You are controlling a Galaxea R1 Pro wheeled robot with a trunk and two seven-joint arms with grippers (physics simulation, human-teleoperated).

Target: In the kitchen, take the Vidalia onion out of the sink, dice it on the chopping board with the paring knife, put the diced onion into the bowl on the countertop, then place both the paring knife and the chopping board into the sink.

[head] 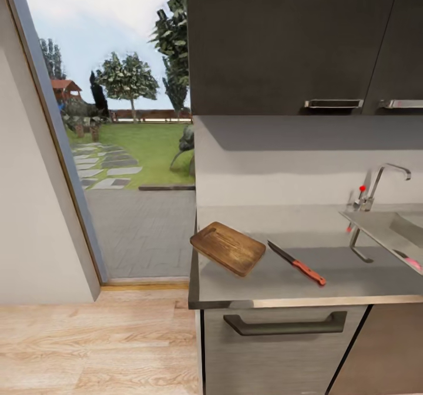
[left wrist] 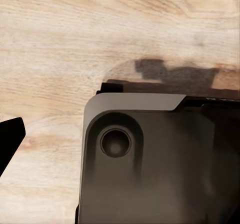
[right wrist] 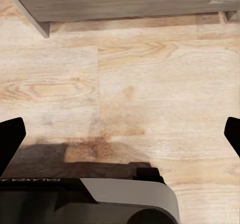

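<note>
A: Start at the left. What is there?

B: An open doorway to a garden, then pale wood-plank floor (head: 88, 348). Right of that is the long glossy grey bench with a light wood front edge (head: 352, 277). At its left end lies the rectangular brown wooden chopping board with rounded corners (head: 228, 248), one corner just over the end of the bench.

A: And the knife?

B: The small paring knife with a dark pointed blade and red-orange handle (head: 296, 262) lies flat just right of the board, apart from it. Its long axis runs diagonally, tip toward the back and the board, handle toward the front edge and the right.

A: The sink?

B: The grey steel sink with a chrome gooseneck faucet and red knob (head: 382, 224) is at the far right, cut off by the frame. I cannot make out the onion in it (something pink shows at its edge, too small to name).

A: The claws?

B: Both hang low over the floor, well below the bench top. The right claw (right wrist: 120, 134) looks spread, a dark fingertip at each side. For the left claw (left wrist: 10, 139) just one dark tip shows, so I cannot tell. The sink lies to the right, so I judge the right arm nearer to it.
</note>
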